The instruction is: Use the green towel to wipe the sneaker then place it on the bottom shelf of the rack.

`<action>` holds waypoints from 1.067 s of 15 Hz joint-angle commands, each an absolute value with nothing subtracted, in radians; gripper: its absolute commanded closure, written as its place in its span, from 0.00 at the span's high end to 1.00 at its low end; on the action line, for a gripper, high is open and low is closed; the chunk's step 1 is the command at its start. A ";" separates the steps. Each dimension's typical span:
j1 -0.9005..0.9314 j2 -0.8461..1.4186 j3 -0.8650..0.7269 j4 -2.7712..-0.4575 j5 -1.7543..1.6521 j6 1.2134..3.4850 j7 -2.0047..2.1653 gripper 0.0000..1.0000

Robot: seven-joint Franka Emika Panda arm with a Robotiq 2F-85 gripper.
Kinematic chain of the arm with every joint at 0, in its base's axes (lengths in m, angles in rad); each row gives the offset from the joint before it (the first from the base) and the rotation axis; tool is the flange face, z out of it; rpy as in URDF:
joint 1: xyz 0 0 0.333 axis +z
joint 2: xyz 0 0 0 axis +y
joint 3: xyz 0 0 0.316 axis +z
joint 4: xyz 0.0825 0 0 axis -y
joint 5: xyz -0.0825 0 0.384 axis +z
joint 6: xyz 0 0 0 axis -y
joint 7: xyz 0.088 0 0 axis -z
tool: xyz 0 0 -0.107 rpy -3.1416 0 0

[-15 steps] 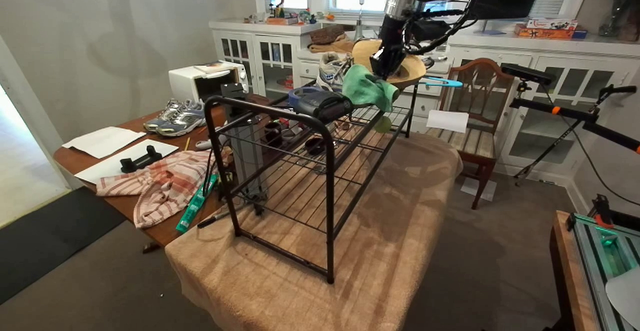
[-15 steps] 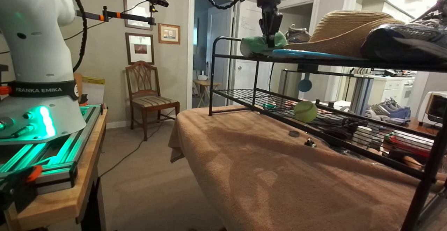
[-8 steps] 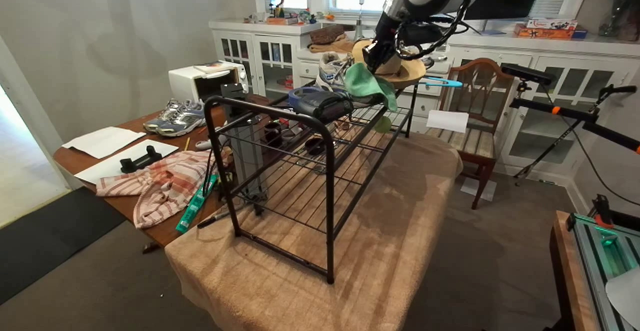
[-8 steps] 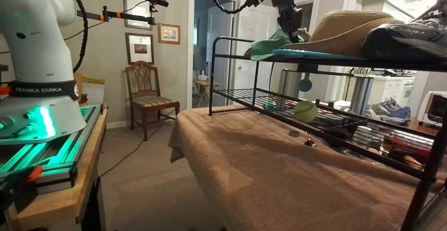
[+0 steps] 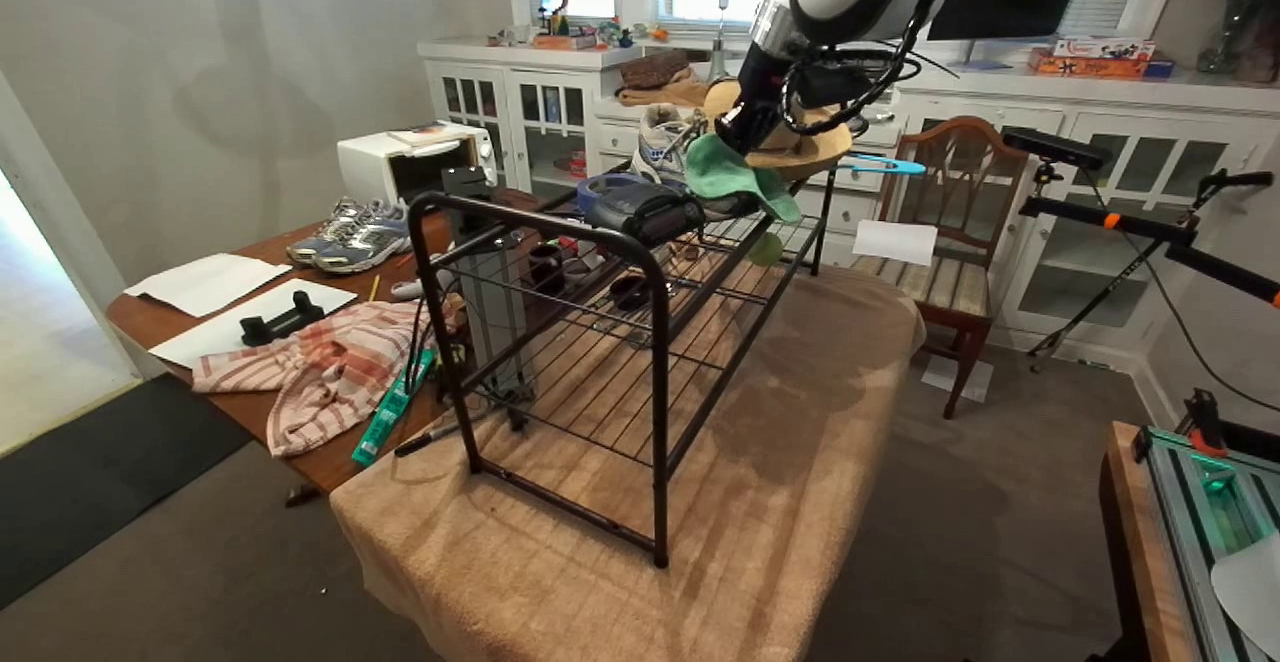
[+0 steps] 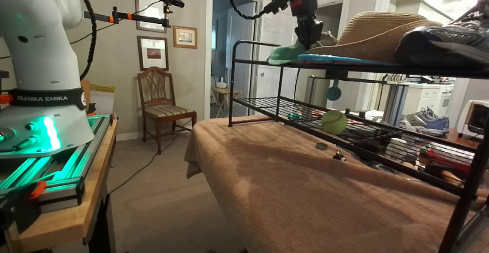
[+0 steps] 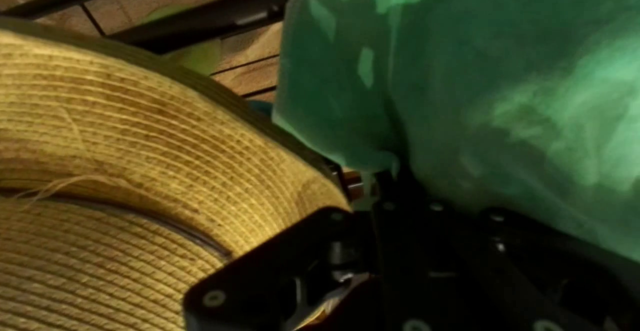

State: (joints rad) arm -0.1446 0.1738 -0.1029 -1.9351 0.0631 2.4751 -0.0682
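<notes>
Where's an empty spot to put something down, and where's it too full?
The tan blanket has bare room between the rack and the edge nearest the robot base. The bottom shelf shows bare wires beside the end frame farthest from the straw hat. The top shelf is crowded: that hat, the green towel, the gripper holding it.

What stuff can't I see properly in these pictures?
What seems the dark sneaker: mostly hidden by the green towel in an exterior view.
Where the gripper pinches the towel: lost in shadow in the wrist view.
The straw hat: cut off by the wrist view's left and bottom edges.
The shoe beside it: cut off by the right edge in an exterior view.
</notes>
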 commanded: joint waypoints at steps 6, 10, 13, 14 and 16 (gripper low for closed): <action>-0.143 0.093 -0.069 -1.936 0.148 2.203 -0.323 0.01; -0.138 0.101 -0.081 -1.927 0.116 2.251 -0.280 0.01; -0.139 0.119 -0.088 -1.925 0.122 2.368 -0.235 0.01; -0.139 0.129 -0.091 -1.923 0.127 2.434 -0.208 0.01; -0.139 0.141 -0.094 -1.923 0.129 2.544 -0.161 0.01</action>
State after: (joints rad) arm -0.1438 0.1126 -0.0855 -1.9331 0.1208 2.4170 -0.2297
